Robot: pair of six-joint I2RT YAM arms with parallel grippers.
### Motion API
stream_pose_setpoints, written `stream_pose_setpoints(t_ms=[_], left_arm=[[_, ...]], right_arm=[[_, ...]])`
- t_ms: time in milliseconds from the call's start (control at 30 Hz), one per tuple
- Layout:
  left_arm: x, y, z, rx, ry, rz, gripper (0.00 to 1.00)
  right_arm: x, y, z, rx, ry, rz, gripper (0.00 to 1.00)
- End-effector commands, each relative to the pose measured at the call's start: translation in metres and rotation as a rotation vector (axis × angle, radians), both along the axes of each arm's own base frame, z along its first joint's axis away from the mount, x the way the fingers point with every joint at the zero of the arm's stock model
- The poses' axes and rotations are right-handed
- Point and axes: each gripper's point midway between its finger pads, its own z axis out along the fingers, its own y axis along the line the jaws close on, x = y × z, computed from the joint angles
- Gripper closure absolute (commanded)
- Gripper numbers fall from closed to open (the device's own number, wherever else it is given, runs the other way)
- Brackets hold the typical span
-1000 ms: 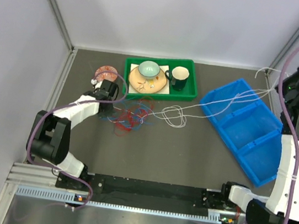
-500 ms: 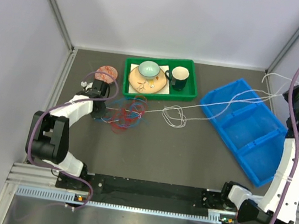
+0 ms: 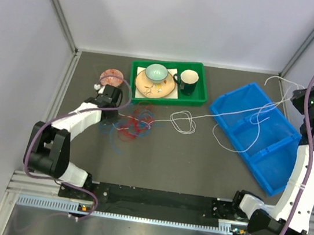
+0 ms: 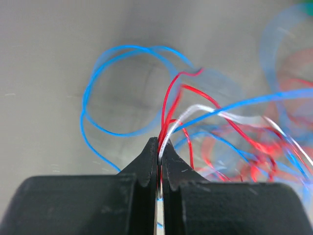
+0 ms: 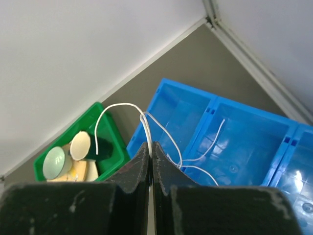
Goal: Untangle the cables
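Left tool sat low, just off the near-left corner of the green tray; jaws pressed together, clamped on the red cable; a strand of the white cable entered the same closed tips beside it.

Blue cable lay in loose loops around the tool tips, one wide loop to their left; whether any blue strand was pinched, could not tell.

Red and blue formed one tangle on the counter, just in front of the tray's near edge toward its left end, touching the left tool.

White cable left the tangle rightward; made a small loop on the counter just in front of the tray's near-right corner; then rose across the blue bin, which stood to the right of the tray; a slack bight hung over the bin's compartments and one end trailed onto the counter beside the bin's edge facing the tray.

Right tool was raised well to the right of the tray, above the bin's far side; jaws together, clamped on the white cable, a short free end arching out beyond the tips.

Inside the tray: bowl on a plate; dark mug just right of them.
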Motion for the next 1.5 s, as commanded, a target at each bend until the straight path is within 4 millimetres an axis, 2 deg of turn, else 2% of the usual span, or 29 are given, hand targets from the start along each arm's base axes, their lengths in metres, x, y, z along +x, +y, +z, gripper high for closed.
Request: stream_pose_setpoints(t_ms=[0, 33, 100, 133, 200, 233, 267, 300, 367, 433, 467, 567, 600, 633, 667, 733, 767, 833, 867, 967, 1200, 1333, 1367, 1433, 1467], left_arm=[[0.008, -0.049, 0.033, -0.032, -0.129, -0.185, 1.00], [0.006, -0.054, 0.033, -0.029, -0.125, -0.213, 1.00], [0.004, -0.062, 0.037, -0.039, -0.129, -0.239, 0.86], [0.004, -0.064, 0.039, -0.044, -0.134, -0.254, 0.72], [0.005, -0.069, 0.051, -0.060, -0.159, -0.278, 0.52], [0.006, -0.070, 0.057, -0.056, -0.172, -0.290, 0.36], [0.008, -0.072, 0.066, -0.056, -0.190, -0.301, 0.25], [0.009, -0.075, 0.074, -0.055, -0.209, -0.317, 0.15], [0.014, -0.074, 0.091, -0.037, -0.240, -0.320, 0.01], [0.014, -0.074, 0.097, -0.013, -0.239, -0.332, 0.01], [0.018, -0.077, 0.108, -0.006, -0.262, -0.335, 0.01], [0.022, -0.093, 0.122, 0.029, -0.300, -0.372, 0.01], [0.021, -0.106, 0.120, 0.033, -0.293, -0.408, 0.01], [0.025, -0.115, 0.125, 0.032, -0.305, -0.424, 0.01], [0.023, -0.132, 0.116, 0.031, -0.279, -0.469, 0.01], [0.027, -0.154, 0.116, 0.002, -0.277, -0.507, 0.01], [0.025, -0.170, 0.103, -0.032, -0.236, -0.536, 0.01], [0.031, -0.184, 0.097, -0.077, -0.229, -0.518, 0.02], [0.031, -0.191, 0.085, -0.083, -0.198, -0.522, 0.04], [0.033, -0.203, 0.073, -0.084, -0.187, -0.497, 0.10], [0.038, -0.206, 0.057, -0.086, -0.187, -0.433, 0.17], [0.040, -0.204, 0.051, -0.071, -0.192, -0.427, 0.34], [0.041, -0.204, 0.049, -0.067, -0.187, -0.424, 0.45], [0.043, -0.204, 0.049, -0.060, -0.190, -0.427, 0.58], [0.043, -0.205, 0.047, -0.061, -0.186, -0.430, 0.67]], right_arm=[[-0.009, 0.021, 0.038, 0.000, -0.136, 0.081, 1.00], [-0.013, 0.024, 0.042, -0.004, -0.149, 0.089, 1.00], [-0.017, 0.031, 0.050, -0.008, -0.165, 0.112, 1.00], [-0.020, 0.034, 0.052, -0.008, -0.170, 0.118, 1.00], [-0.022, 0.037, 0.052, -0.009, -0.172, 0.129, 1.00], [-0.022, 0.039, 0.052, -0.007, -0.173, 0.137, 1.00], [-0.023, 0.040, 0.051, -0.009, -0.170, 0.139, 1.00], [-0.022, 0.041, 0.047, -0.005, -0.162, 0.142, 1.00], [-0.022, 0.041, 0.044, -0.006, -0.157, 0.145, 1.00], [-0.021, 0.042, 0.039, 0.000, -0.144, 0.150, 1.00], [-0.020, 0.042, 0.037, 0.002, -0.140, 0.151, 1.00], [-0.019, 0.044, 0.035, 0.003, -0.135, 0.157, 1.00], [-0.018, 0.045, 0.033, 0.006, -0.130, 0.162, 1.00], [-0.019, 0.045, 0.034, 0.005, -0.133, 0.162, 1.00], [-0.018, 0.046, 0.032, 0.006, -0.130, 0.165, 1.00], [-0.019, 0.046, 0.031, 0.005, -0.128, 0.167, 1.00], [-0.018, 0.046, 0.030, 0.007, -0.124, 0.168, 1.00], [-0.018, 0.047, 0.029, 0.006, -0.122, 0.168, 1.00], [-0.018, 0.046, 0.027, 0.006, -0.119, 0.169, 1.00], [-0.019, 0.047, 0.026, 0.005, -0.117, 0.172, 1.00], [-0.017, 0.050, 0.025, 0.005, -0.114, 0.185, 1.00], [-0.016, 0.050, 0.024, 0.007, -0.113, 0.186, 1.00], [-0.016, 0.050, 0.023, 0.009, -0.112, 0.186, 1.00], [-0.016, 0.050, 0.023, 0.009, -0.113, 0.186, 1.00], [-0.016, 0.050, 0.024, 0.010, -0.115, 0.185, 1.00]])
